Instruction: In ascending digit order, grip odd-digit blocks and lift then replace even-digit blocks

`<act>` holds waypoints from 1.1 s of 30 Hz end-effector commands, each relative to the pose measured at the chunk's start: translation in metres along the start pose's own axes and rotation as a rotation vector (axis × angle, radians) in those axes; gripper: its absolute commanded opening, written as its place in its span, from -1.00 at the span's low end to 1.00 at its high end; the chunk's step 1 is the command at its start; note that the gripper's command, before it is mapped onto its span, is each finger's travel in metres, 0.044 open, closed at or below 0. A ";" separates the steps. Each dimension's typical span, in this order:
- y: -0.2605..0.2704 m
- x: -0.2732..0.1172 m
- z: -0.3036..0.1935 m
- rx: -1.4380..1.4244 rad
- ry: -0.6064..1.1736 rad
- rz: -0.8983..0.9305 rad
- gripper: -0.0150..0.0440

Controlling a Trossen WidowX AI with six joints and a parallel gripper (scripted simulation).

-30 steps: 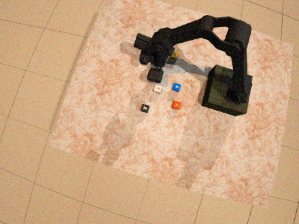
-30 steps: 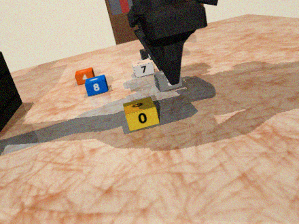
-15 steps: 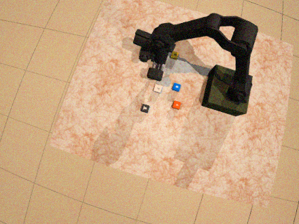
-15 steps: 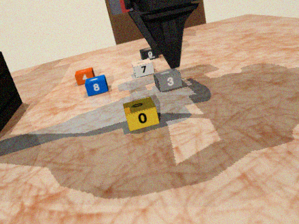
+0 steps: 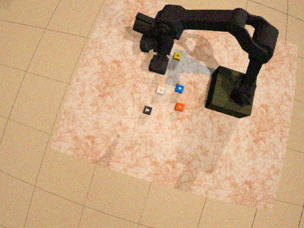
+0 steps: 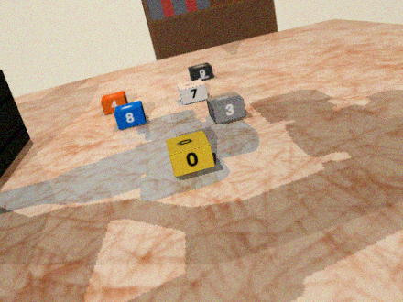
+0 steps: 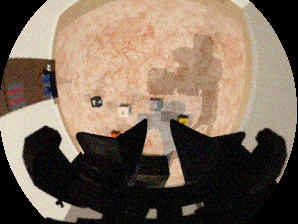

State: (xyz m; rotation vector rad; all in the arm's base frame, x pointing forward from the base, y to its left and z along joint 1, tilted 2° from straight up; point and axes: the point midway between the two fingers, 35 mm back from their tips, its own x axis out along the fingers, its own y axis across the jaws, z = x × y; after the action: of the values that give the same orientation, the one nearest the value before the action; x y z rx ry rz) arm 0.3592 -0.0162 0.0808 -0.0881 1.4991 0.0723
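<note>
My gripper (image 7: 158, 121) is part-way open with nothing between its fingertips, raised above the table; it is out of view in the exterior view. The grey 3 block (image 6: 227, 109) (image 7: 156, 104) stands on the table, hidden under the arm in the top view. The yellow 0 block (image 5: 177, 55) (image 6: 190, 155) (image 7: 183, 120) is nearest the exterior camera. The orange 4 block (image 5: 179, 106) (image 6: 114, 103), white 7 block (image 5: 160, 90) (image 6: 192, 92) (image 7: 124, 110) and blue 8 block (image 5: 179, 88) (image 6: 130, 115) stand apart. The black block (image 5: 147, 110) (image 6: 201, 71) (image 7: 96, 102) seems to show 9.
The dark arm base (image 5: 228, 91) stands on the table to the right of the blocks in the top view. The arm reaches over from it above the yellow block's side. A brown shelf (image 6: 212, 37) is in the background of the exterior view.
</note>
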 end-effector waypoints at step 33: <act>0.161 0.047 -0.136 -0.001 0.023 0.015 0.27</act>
State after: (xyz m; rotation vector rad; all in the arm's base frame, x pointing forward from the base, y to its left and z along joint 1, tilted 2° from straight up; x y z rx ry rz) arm 0.2141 0.1294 0.0640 -0.0709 1.5053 0.0954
